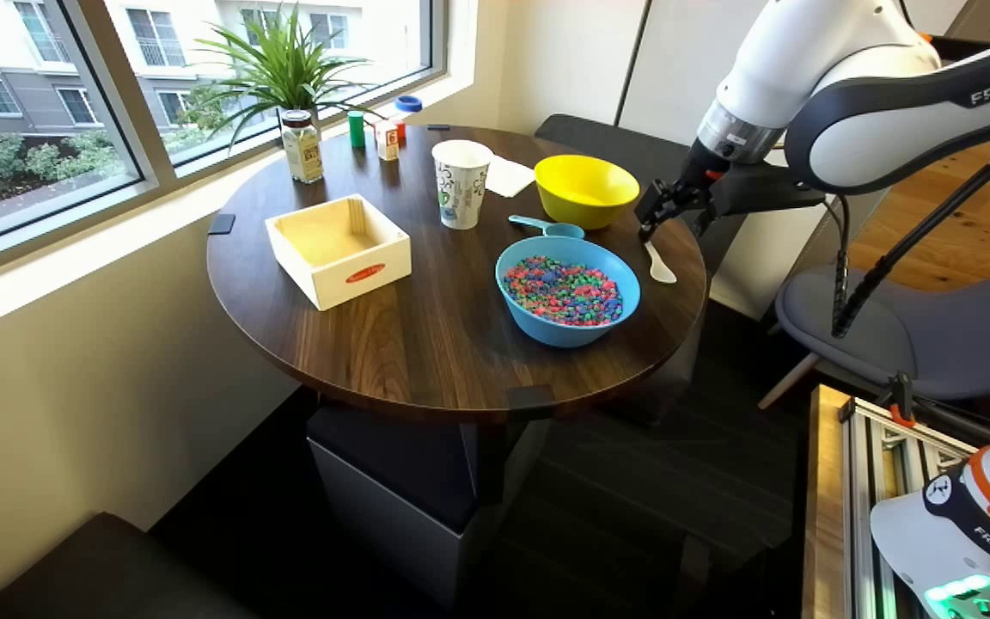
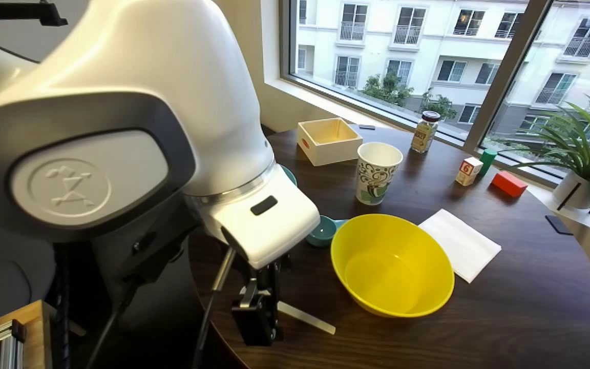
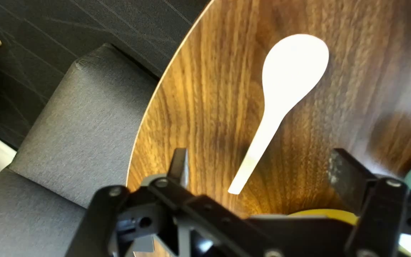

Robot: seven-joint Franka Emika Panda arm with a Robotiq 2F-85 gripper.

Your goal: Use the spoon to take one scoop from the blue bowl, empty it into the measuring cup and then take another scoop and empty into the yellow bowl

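The white spoon (image 3: 273,114) lies flat on the desk (image 1: 426,344) beside the blue bowl (image 1: 564,337), its handle end between the jaws, which stand wide apart, gripping nothing. That spread looks meant to straddle the slim handle, which would leave the broad head free to dig into the multicoloured pieces (image 1: 568,292). The teal measuring cup (image 1: 564,230) sits between the blue bowl and the yellow bowl (image 2: 392,266), so both pours should be short carries.
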